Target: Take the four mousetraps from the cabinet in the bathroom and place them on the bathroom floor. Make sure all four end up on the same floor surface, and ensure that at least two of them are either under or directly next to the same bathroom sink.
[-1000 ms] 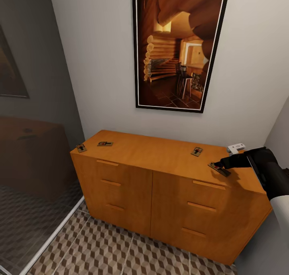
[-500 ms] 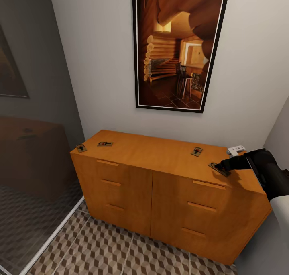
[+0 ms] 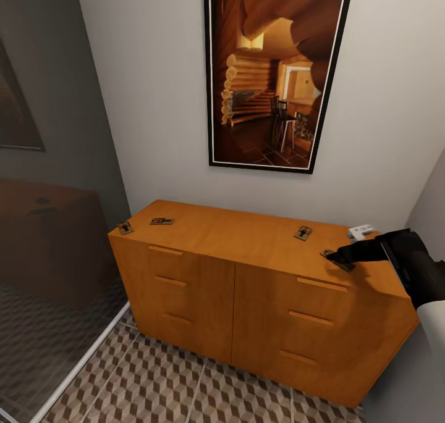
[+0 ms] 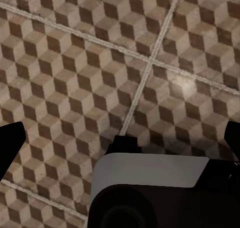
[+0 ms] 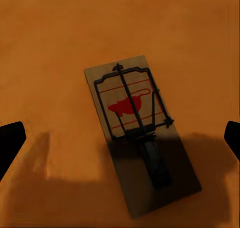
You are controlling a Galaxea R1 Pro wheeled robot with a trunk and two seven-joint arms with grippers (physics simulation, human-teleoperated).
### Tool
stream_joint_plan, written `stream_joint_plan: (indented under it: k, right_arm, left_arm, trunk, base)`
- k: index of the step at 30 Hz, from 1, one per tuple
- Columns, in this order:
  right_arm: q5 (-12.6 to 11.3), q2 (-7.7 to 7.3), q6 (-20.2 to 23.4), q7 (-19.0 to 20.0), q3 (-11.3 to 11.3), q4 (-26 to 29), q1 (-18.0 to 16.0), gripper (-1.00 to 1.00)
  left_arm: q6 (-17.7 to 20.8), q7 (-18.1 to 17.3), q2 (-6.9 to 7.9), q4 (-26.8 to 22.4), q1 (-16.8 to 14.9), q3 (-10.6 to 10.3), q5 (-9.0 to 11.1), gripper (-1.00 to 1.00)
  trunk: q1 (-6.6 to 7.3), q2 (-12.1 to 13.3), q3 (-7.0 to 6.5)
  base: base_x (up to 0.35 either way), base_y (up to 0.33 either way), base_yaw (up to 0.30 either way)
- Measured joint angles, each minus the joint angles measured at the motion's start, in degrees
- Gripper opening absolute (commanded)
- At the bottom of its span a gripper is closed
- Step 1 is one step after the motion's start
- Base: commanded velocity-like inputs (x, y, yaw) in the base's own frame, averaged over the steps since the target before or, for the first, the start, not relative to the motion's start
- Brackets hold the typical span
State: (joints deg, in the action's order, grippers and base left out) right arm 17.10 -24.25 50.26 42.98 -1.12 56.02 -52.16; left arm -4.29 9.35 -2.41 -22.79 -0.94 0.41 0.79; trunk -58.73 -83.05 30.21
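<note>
- Nearest us in the head view lies the floor (image 3: 185, 386), tiled in a brown, beige and white cube pattern with pale grout lines; the left wrist view looks down on the same tiles (image 4: 75, 63), with our left gripper (image 4: 120, 138) above them, its dark fingertips at the two edges of that view, spread wide with nothing between them.
- At the left a pale strip (image 3: 80, 367) runs along the floor at the foot of a glass wall (image 3: 49, 225); behind the glass the floor is darker.
- The cabinet (image 3: 247, 299) stands on the tiles against the white wall (image 3: 154, 102); it is orange-brown wood with six drawers and slim bar handles, its top flat and smooth.
- Our right gripper (image 3: 341, 256) reaches in from the right over the near right part of the cabinet top, at a trap (image 3: 337, 260) lying flat there; in the right wrist view that trap (image 5: 135, 133) lies between the widely parted fingertips, partly in shadow, and neither tip touches it; the hand holds nothing.
- A second trap (image 3: 303, 233) lies a little farther back; two more, one (image 3: 125, 228) at the left corner and one (image 3: 162, 221) just beside it, lie at the far left end.
- A small white object (image 3: 361, 230) sits at the right rear corner of the top.
- Above the cabinet hangs a framed picture (image 3: 275, 71) of a log interior.
</note>
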Motion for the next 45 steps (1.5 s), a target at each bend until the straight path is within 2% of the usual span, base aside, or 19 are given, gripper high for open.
stream_joint_plan:
  k: [7,32,45]
  right_arm:
    - [0.1,-0.88,-0.1,3.2,0.1,0.0,0.0,1.0]
    - [0.2,-1.07,-0.2,3.5,0.0,0.0,0.0,1.0]
    - [0.2,-1.24,-2.5,3.5,0.0,-0.1,0.0,1.0]
  left_arm:
    - [0.0,0.0,0.0,0.0,0.0,0.0,0.0,1.0]
    - [0.0,0.0,0.01,0.0,0.0,0.0,0.0,1.0]
    - [0.0,0.0,0.03,0.0,0.0,0.0,0.0,1.0]
  trunk:
    - [0.0,0.0,0.0]
    - [0.0,0.0,0.0]
    - [0.0,0.0,0.0]
  base:
    - [0.0,0.0,0.0]
    - [0.0,0.0,0.0]
    - [0.0,0.0,0.0]
